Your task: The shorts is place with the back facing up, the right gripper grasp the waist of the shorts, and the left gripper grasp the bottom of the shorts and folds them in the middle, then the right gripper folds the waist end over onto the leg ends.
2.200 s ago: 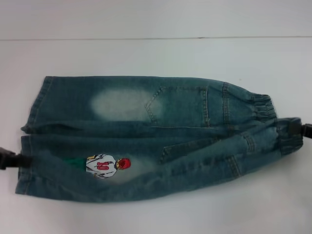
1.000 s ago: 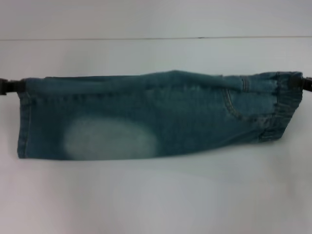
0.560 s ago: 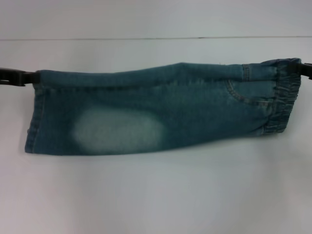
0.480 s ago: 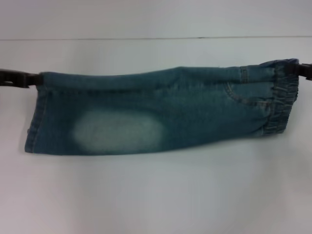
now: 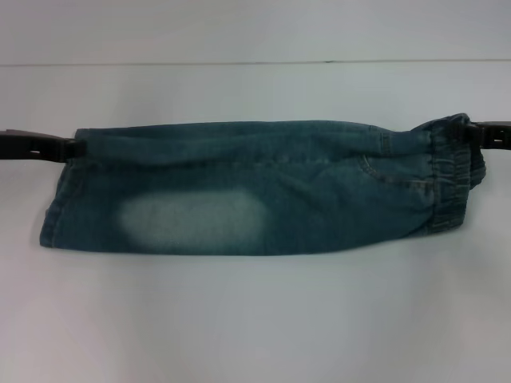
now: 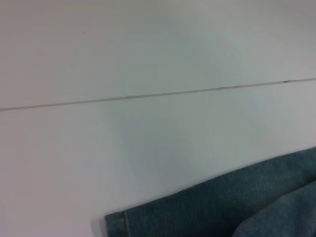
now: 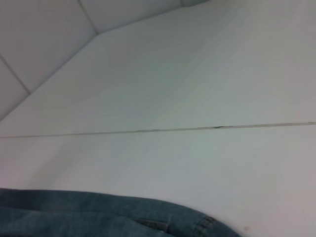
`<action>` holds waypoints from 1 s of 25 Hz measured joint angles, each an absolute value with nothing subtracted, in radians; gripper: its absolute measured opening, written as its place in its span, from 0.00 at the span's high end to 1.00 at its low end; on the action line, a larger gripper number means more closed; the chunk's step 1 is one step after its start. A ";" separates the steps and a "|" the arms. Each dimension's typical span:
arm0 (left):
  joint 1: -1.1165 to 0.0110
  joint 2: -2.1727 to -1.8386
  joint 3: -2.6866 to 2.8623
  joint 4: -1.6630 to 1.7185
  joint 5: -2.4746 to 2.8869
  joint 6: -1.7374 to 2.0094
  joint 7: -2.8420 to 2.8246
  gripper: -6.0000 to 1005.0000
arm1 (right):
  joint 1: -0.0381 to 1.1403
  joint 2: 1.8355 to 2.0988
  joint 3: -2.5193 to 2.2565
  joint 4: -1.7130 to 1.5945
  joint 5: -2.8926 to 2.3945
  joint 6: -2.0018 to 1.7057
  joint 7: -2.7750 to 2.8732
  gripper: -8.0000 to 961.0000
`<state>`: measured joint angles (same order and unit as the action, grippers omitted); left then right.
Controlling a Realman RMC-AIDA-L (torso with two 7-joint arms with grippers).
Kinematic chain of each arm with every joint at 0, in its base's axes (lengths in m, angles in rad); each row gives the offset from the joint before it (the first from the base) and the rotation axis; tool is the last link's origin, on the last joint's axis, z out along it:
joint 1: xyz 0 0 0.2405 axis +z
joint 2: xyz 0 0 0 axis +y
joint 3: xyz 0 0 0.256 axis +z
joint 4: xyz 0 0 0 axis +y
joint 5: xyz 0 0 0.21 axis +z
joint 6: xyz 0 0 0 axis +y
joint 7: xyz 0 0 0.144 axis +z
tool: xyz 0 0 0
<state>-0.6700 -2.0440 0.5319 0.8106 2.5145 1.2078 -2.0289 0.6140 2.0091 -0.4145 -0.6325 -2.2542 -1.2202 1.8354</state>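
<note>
one pair of shorts (image 5: 263, 191), folded lengthwise, lies across the middle of the white worktop (image 5: 255, 319). the left hand (image 5: 70, 148) pinches the hem corner at nine o'clock; the right hand (image 5: 471, 134) clamps the waistband (image 5: 451, 171) at three o'clock.

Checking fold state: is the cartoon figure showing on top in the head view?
No. The shorts show only plain denim with a pale patch.

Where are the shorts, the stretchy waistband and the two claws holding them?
shorts (image 5: 263, 191), head view, middle of the denim.
waistband (image 5: 455, 179), head view, crinkled band.
left gripper (image 5: 73, 148), head view, tip at hem corner.
right gripper (image 5: 469, 134), head view, tip at waistband.
</note>
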 joint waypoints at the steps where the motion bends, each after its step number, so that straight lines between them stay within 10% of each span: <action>1: -0.669 -2.047 0.535 0.809 2.514 1.199 -2.027 0.95 | 0.613 2.010 -0.415 -0.632 -2.253 -1.212 1.835 0.92; 25: -0.696 -2.049 0.537 0.796 2.493 1.104 -2.037 0.93 | 0.632 1.999 -0.418 -0.610 -2.237 -1.101 1.833 0.91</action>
<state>-0.6964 -2.0494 0.5370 0.7960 2.4932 1.1037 -2.0365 0.6317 1.9991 -0.4180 -0.6099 -2.2372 -1.1012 1.8333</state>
